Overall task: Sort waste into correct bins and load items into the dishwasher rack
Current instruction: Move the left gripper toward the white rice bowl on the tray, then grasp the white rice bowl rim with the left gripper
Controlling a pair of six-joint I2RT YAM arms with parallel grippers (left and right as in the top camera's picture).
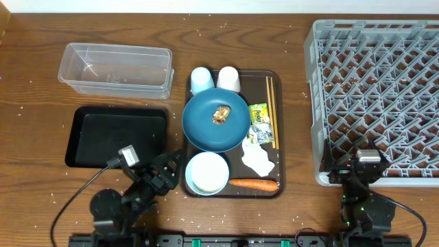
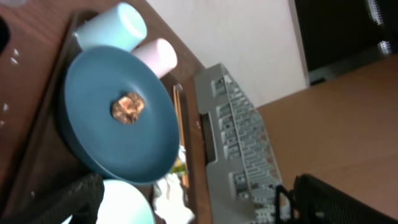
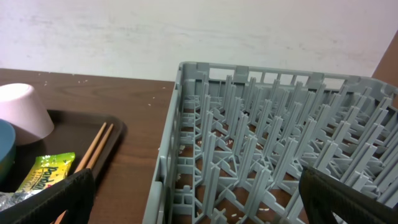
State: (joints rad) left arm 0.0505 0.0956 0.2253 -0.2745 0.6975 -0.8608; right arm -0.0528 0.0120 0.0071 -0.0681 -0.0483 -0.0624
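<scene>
White bowl (image 1: 207,173) sits just beside the left tool (image 1: 175,171) — spread, empty; the right tool (image 1: 368,161) — also spread — hangs at the rack's (image 1: 384,68) near edge.

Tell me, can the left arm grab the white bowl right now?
Probably yes. The left tool is open and sits right beside the white bowl, with nothing between them.

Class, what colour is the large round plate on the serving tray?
The plate is dark blue, clearest in the overhead view.
</scene>
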